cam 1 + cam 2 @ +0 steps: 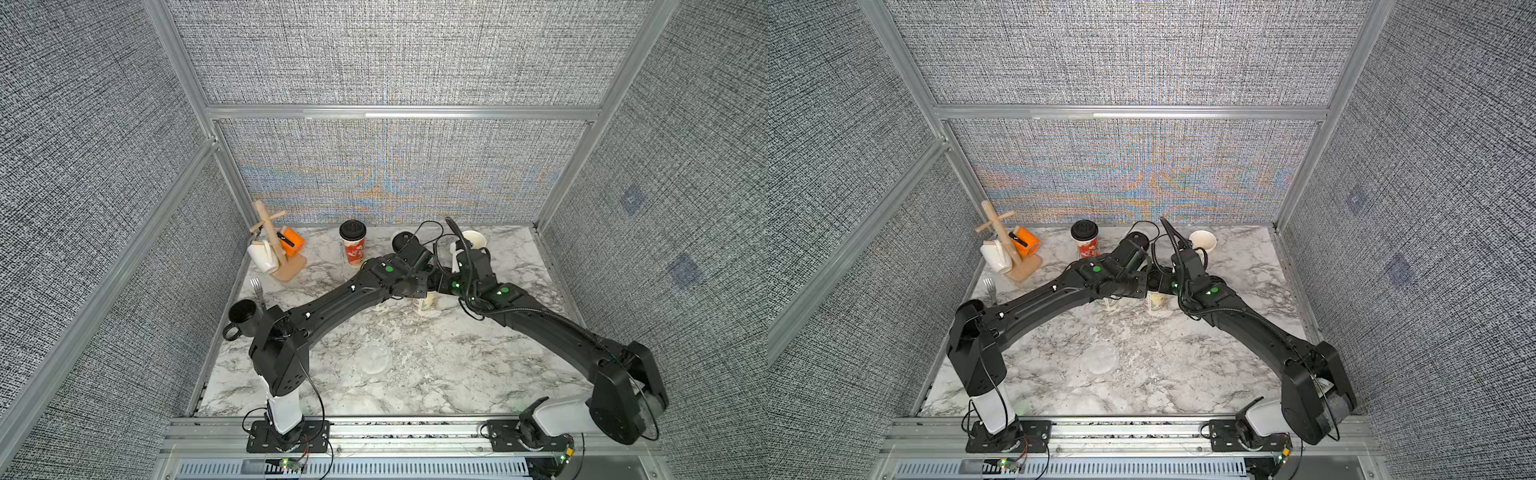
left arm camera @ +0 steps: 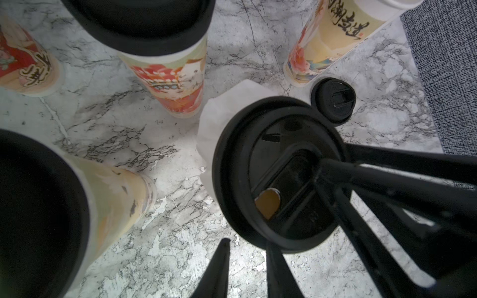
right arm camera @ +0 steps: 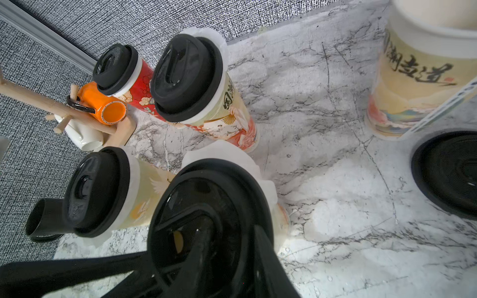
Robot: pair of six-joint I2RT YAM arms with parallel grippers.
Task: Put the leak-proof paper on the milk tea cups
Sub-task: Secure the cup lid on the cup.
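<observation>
Marble bench point(image 1: 457, 374), grey woven walls point(image 1: 395, 62). Left fingers point(image 2: 219, 273) parted beside the black lid point(image 2: 284, 134) of one cup point(image 3: 282, 219); right fingers point(image 3: 263, 258) rest on that lid, grip unclear. White paper point(image 2: 214, 123) sticks out under it. Another paper disc point(image 1: 374, 359) lies well apart from that cup, toward the robot's side.

White worktop point(image 1: 436, 386) with grey marble veins. Black lids point(image 3: 185, 74) over white paper point(image 3: 218, 38). 1 red cup point(image 3: 143, 90), beige cups point(image 3: 413, 85) with black script. On the tan rack point(image 3: 121, 131), 1 orange mug point(image 3: 108, 108) and 1 white mug point(image 3: 85, 134).
</observation>
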